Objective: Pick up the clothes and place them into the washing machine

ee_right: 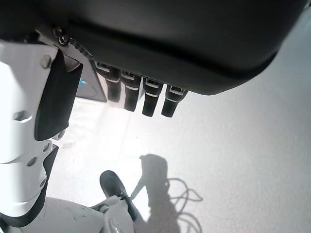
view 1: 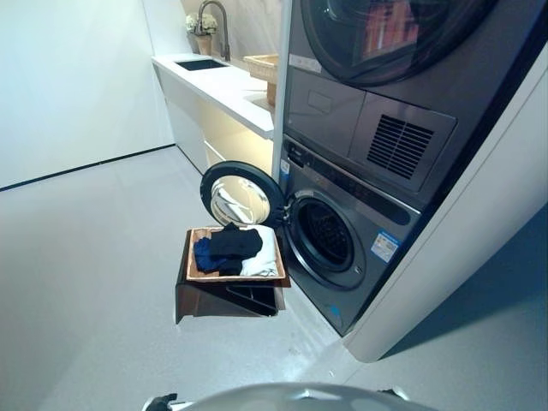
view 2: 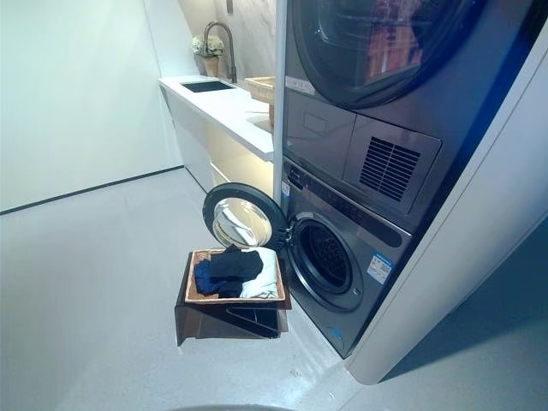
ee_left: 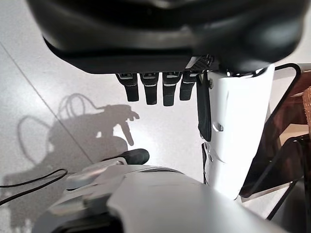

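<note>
A shallow wicker basket [view 1: 190, 257] rests on a low dark brown box [view 1: 205, 300] on the floor, just left of the washing machine [view 1: 360, 257]. In it lie a black garment [view 1: 235, 242], a blue one [view 1: 205, 254] and a white one [view 1: 265, 253]. The machine's round door [view 1: 242, 195] stands open to the left above the basket, and the drum opening [view 1: 324, 233] is dark. My left hand [ee_left: 165, 34] hangs over the floor with straight fingers [ee_left: 155, 90] and holds nothing. My right hand [ee_right: 146, 39] hangs the same way, fingers [ee_right: 146, 99] straight and empty.
A dryer [view 1: 385, 34] is stacked on the washing machine. A white counter [view 1: 214, 81] with a sink, a tap and a wicker tray [view 1: 261, 64] runs along the back. The grey floor [view 1: 94, 257] spreads to the left. The box's edge shows by my left hand [ee_left: 286, 145].
</note>
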Controlling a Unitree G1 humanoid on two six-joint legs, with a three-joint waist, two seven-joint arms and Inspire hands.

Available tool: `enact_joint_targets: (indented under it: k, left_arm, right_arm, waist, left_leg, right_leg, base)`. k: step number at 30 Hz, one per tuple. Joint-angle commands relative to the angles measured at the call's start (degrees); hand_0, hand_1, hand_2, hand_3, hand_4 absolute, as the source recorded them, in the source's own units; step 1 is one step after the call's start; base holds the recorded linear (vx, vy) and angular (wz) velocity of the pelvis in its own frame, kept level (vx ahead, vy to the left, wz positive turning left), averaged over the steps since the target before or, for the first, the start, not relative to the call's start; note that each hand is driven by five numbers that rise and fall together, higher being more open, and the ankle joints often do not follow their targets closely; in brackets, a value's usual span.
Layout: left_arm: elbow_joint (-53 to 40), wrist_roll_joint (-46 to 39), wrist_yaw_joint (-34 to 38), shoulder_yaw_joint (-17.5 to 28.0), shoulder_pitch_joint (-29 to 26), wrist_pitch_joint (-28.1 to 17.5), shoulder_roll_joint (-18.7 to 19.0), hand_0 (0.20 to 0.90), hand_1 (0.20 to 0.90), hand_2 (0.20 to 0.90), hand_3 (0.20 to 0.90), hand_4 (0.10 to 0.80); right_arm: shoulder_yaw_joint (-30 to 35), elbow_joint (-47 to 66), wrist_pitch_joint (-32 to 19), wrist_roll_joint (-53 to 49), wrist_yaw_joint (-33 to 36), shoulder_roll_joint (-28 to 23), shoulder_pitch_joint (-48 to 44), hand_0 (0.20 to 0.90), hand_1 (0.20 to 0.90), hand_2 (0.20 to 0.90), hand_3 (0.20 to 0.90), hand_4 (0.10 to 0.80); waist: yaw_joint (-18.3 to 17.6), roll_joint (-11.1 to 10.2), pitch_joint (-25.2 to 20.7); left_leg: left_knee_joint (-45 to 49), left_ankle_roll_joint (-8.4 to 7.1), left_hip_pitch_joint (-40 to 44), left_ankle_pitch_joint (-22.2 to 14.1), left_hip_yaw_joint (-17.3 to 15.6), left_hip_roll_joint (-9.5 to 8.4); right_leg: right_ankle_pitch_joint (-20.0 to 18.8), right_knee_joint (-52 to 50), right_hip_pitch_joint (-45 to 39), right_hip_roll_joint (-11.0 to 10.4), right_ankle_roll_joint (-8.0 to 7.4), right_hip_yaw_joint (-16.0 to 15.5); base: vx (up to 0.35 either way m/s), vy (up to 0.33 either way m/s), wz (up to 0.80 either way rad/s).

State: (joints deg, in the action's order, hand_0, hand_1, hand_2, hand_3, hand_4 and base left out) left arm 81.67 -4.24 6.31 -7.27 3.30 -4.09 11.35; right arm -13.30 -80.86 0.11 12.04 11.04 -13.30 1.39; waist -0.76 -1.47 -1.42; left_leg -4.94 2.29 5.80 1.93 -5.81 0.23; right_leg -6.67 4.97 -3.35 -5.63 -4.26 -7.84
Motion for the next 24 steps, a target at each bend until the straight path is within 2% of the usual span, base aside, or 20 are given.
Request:
enact_joint_targets:
  k: [1, 24]
  left_arm:
    - [3.1, -1.2, 0.8, 3.3, -5.2, -1.0, -1.7, 0.900, 0.900, 0.900, 0.900, 0.800]
    - [2.6, -2.6, -1.3, 2.7, -5.5, -1.0, -3.0, 0.900, 0.900, 0.900, 0.900, 0.800]
  right_arm:
    - [0.3, -3.5, 0.1, -2.1, 0.8, -1.1, -5.6, 0.900, 0.900, 0.900, 0.900, 0.800]
    - [-1.5, -3.1, 0.2, -0.8, -0.3, -0.4, -5.5, 0.900, 0.900, 0.900, 0.900, 0.800]
  waist:
    - [-0.3, 0.2, 3.5]
    - [-0.2, 0.1, 3.4]
  left_leg:
    - [-0.1, -3.66, 2.8, -4.2, 1.1, -0.67]
    - [-0.1, -3.66, 3.2, -4.5, 1.3, -0.50]
  right_leg:
    - [5.1, 0.0, -4.2, -1.9, -3.63, 0.5]
    - [5.7, 0.0, -4.7, -1.7, -3.59, 0.2]
  base:
    - [0.000, 0.000, 0.00]
    - [0.000, 0.000, 0.00]
